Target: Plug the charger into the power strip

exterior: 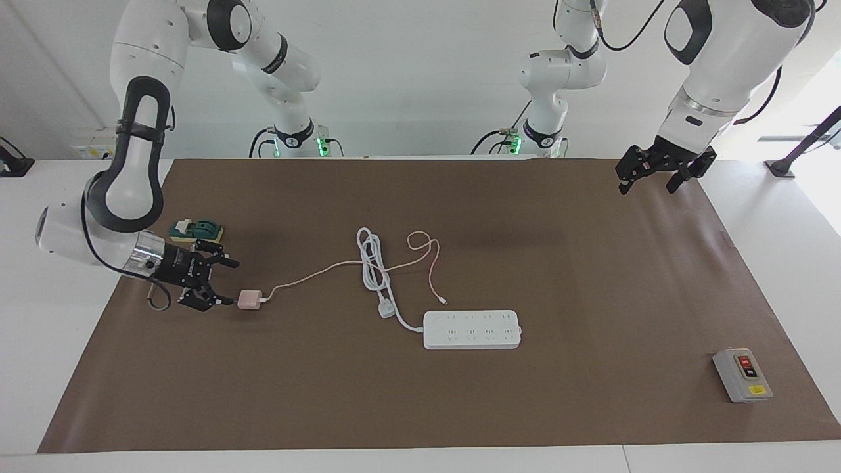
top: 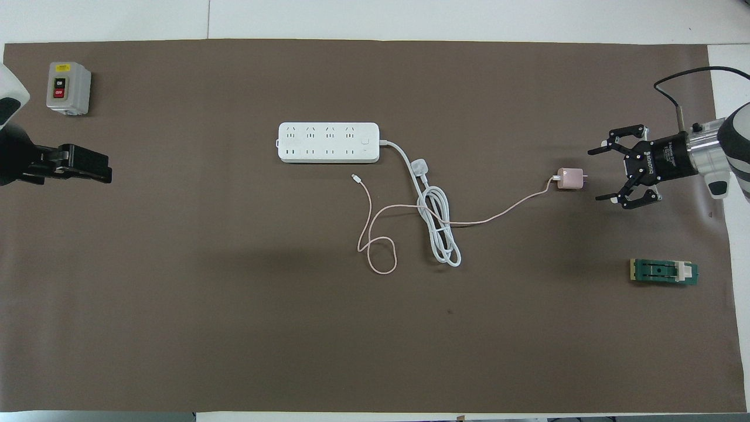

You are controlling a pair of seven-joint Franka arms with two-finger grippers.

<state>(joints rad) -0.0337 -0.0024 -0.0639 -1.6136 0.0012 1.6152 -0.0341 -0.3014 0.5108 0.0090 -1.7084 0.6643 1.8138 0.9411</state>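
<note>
Both arms (exterior: 141, 59) are glossy white rounded shells with black bands and oval black inlays at the joints. Their bases carry black rings and glowing green lights, with black cables plugged in there. A thin black cable loops along each forearm. Each black skeletal two-finger hand, right hand (exterior: 220, 282) and left hand (exterior: 660, 174), sits on a silver wrist collar; small white lettering marks the right one.
</note>
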